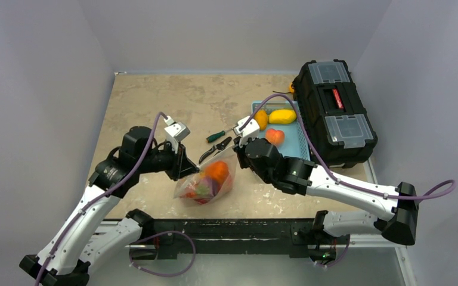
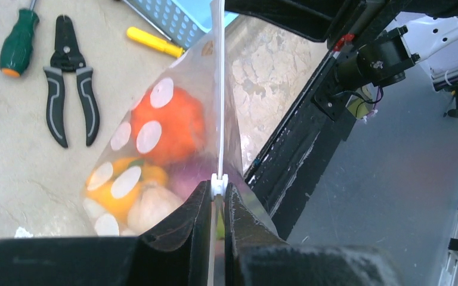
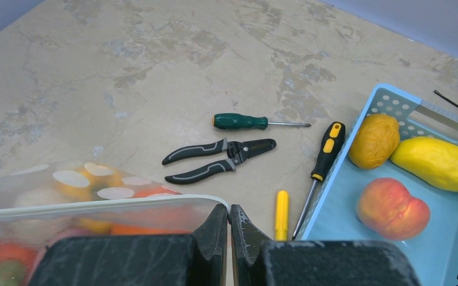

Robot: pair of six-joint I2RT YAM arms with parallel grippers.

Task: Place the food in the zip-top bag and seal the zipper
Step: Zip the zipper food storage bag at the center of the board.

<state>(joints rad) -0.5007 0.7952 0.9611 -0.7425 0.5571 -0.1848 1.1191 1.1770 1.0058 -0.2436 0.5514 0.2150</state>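
The clear polka-dot zip-top bag [image 1: 206, 182] hangs between my two grippers near the table's front edge. It holds orange, yellow, pale and purple toy food [image 2: 170, 128]. My left gripper [image 2: 219, 186] is shut on the bag's white zipper strip [image 2: 219, 89], right behind its small white slider. My right gripper [image 3: 229, 210] is shut on the other end of the zipper strip [image 3: 95, 204], at the bag's corner. A peach [image 3: 392, 207], a yellow mango [image 3: 438, 162] and an orange fruit [image 3: 374, 140] lie in the light blue basket [image 1: 301, 140].
Black pliers [image 3: 217, 161], a green screwdriver [image 3: 256, 122], a black-and-yellow screwdriver [image 3: 321, 161] and a yellow-handled tool [image 3: 281, 213] lie between bag and basket. A black toolbox [image 1: 334, 110] stands at the right. The black table rail [image 1: 226, 229] runs below the bag.
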